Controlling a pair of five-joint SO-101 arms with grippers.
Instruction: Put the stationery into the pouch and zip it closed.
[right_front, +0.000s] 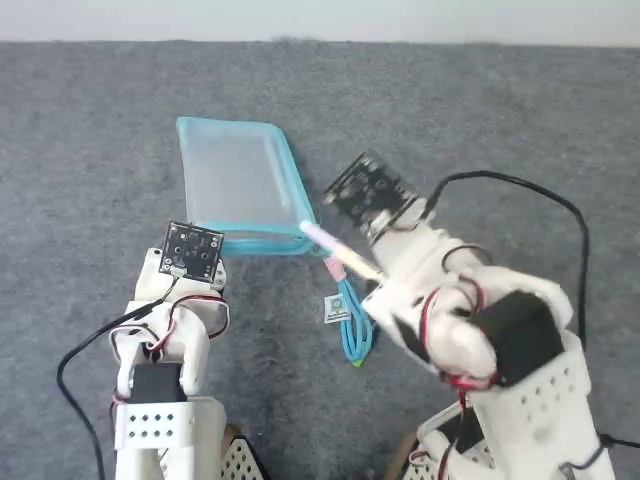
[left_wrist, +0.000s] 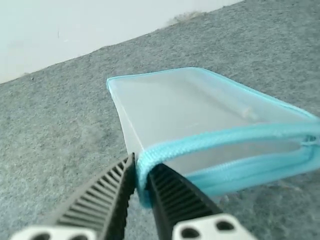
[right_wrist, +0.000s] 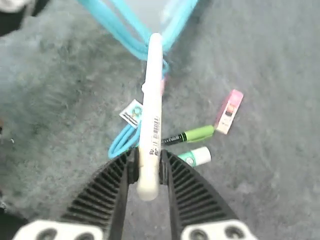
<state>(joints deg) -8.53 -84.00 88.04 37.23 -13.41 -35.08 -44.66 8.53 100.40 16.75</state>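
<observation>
A translucent pouch (right_front: 240, 185) with cyan zipper trim lies flat on the grey carpet. My left gripper (left_wrist: 142, 182) is shut on the zipper edge at the pouch's (left_wrist: 200, 115) near corner, lifting that lip a little. My right gripper (right_wrist: 148, 165) is shut on a pale white pen (right_wrist: 151, 110). In the high view the pen (right_front: 340, 255) points its tip at the pouch's near right corner, by the mouth. On the carpet under the pen lie a green marker (right_wrist: 192, 135), a small white and green item (right_wrist: 196, 156) and a pink eraser (right_wrist: 228, 111).
A cyan strap (right_front: 352, 325) with a small paper tag (right_front: 335, 308) trails from the pouch corner toward the right arm. Grey carpet (right_front: 90, 150) spreads out on all sides, with a pale wall along the far edge.
</observation>
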